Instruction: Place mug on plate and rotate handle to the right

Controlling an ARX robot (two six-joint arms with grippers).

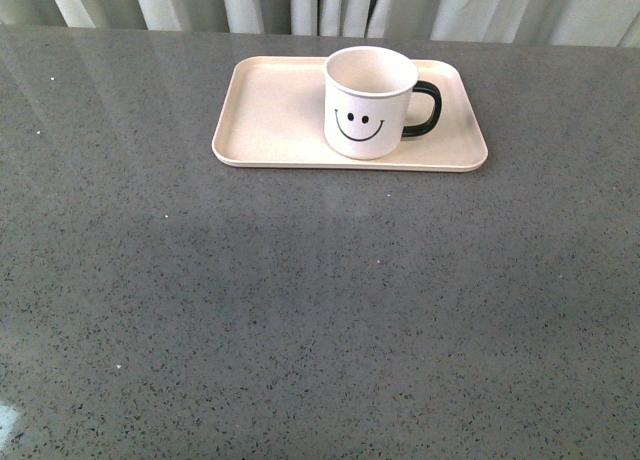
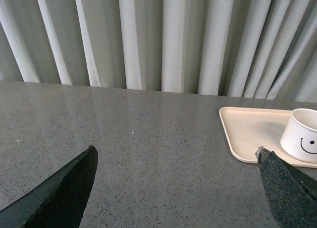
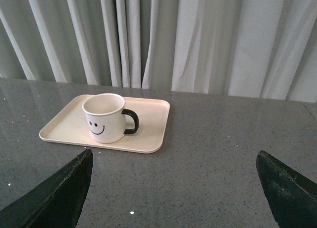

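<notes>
The white mug (image 1: 368, 105) with a black smiley face stands upright on the right half of the pale pink-cream plate (image 1: 272, 115). Its black handle (image 1: 424, 109) points to the right. No gripper shows in the front view. In the left wrist view my left gripper (image 2: 176, 158) is open and empty over bare table, with the plate (image 2: 247, 131) and mug (image 2: 303, 135) beyond its one finger. In the right wrist view my right gripper (image 3: 173, 161) is open and empty, well short of the plate (image 3: 148, 124), the mug (image 3: 104, 117) and its handle (image 3: 132, 122).
The grey speckled table (image 1: 320, 320) stretches from the plate to the near edge. Pale pleated curtains (image 1: 330, 5) hang behind the table's far edge.
</notes>
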